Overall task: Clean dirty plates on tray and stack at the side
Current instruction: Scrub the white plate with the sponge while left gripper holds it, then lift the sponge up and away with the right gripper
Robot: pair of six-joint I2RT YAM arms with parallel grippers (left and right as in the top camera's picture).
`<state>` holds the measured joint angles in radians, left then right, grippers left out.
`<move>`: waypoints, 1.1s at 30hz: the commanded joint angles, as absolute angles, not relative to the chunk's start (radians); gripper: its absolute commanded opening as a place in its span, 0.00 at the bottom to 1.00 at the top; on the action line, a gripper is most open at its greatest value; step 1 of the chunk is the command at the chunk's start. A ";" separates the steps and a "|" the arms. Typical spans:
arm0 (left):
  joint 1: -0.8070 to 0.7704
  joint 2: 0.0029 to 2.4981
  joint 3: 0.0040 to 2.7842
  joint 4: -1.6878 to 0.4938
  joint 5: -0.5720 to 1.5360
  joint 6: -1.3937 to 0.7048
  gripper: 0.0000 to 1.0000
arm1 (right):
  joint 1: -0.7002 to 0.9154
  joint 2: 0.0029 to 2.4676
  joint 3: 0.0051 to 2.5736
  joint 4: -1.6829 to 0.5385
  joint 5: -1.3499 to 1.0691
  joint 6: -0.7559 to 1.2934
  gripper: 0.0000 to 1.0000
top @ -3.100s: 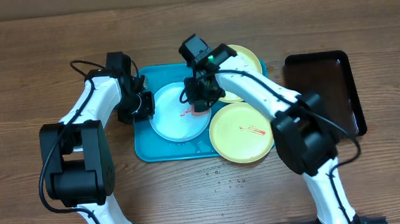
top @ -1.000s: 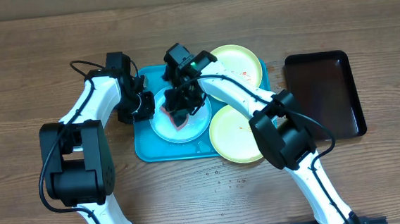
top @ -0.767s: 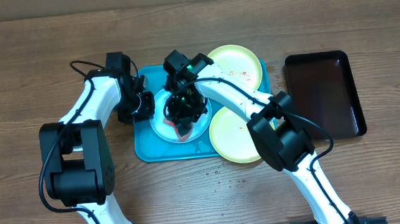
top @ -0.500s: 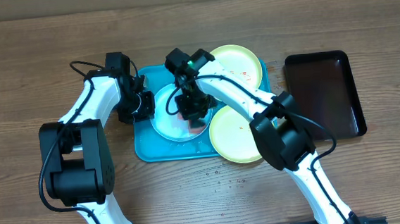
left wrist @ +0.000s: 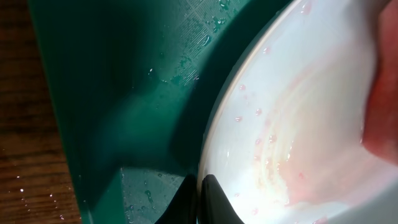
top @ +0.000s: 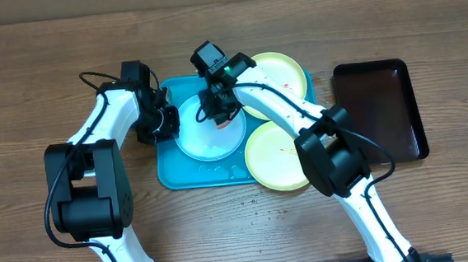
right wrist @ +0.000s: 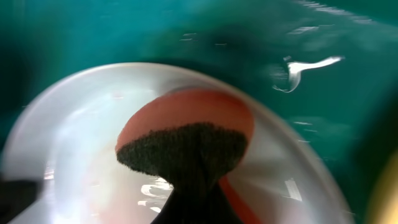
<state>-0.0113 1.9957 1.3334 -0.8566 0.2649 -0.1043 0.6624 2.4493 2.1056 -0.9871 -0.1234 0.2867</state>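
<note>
Wood table (top: 32,71), sponge (top: 227,121) moved farther up blue plate (top: 195,140)

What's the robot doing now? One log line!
left pincer: shut on light blue plate rim | right pincer: shut on sponge, sponge on plate | plate in teal tray

3 plates are lying on the tabletop: 1 light blue plate (top: 200,143) inside the teal tray (top: 169,175), plus 1 far yellow-green plate (top: 285,71) and 1 near yellow-green plate (top: 277,161) overlapping that tray's right corners. 2 trays are sitting there, the teal one and 1 black tray (top: 381,108) toward the tabletop's right edge. 1 sponge (right wrist: 186,121) is resting on the light blue plate, and 2 arms, left arm (top: 105,119) and right arm (top: 286,104), are reaching in.
</note>
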 commanded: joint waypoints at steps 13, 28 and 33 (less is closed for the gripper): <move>-0.006 2.007 1.345 -0.859 0.252 -0.105 0.04 | 0.682 2.482 2.123 -1.207 -0.366 0.114 0.04; -0.006 1.958 1.346 -0.871 0.229 -0.101 0.04 | 0.529 2.242 2.453 -1.386 -0.342 0.160 0.04; -0.007 1.899 1.346 -0.883 0.180 -0.101 0.04 | 0.422 2.156 2.456 -1.444 -0.341 0.160 0.04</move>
